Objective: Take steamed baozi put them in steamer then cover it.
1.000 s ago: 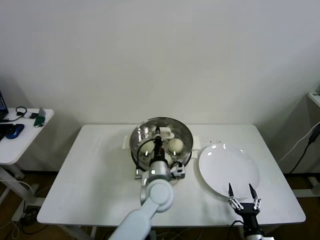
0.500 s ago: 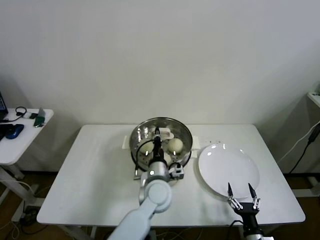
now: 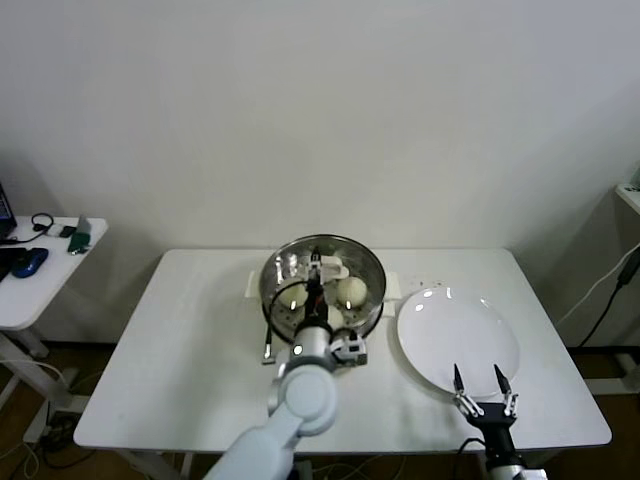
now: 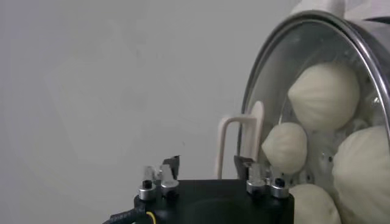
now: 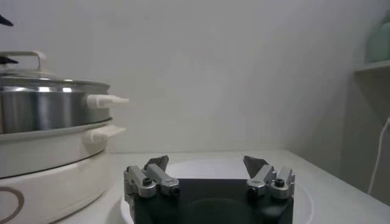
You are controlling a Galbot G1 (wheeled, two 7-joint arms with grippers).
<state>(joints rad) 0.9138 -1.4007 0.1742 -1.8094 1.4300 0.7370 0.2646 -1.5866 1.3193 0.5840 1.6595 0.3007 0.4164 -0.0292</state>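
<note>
A white table (image 3: 190, 330) stands against a plain pale wall, with a smaller side table (image 3: 25, 295) off to the robot's left carrying a blue mouse (image 3: 30, 262) and some cables. Near the back middle of the table sits the steamer (image 3: 322, 280), its shiny steel pot on a cream-white base with side handles. The clear glass cover (image 4: 308, 115) lies on top of it, and through the glass the steamed baozi (image 4: 323, 88) show as cream-white buns spaced apart inside the pot. The left arm reaches forward from the near edge, its wrist just in front of the steamer, and the left gripper (image 4: 207, 163) hovers over the cover with its jaws open on either side of the cream-white handle (image 4: 234, 146), not pressing it. Just to the right of the steamer lies a flat white plate (image 3: 458, 340). The right gripper (image 3: 483, 382) is parked low at the near edge of that plate, its jaws spread open and holding nothing; its wrist view shows the steamer's side and one handle (image 5: 106, 101) beyond.
</note>
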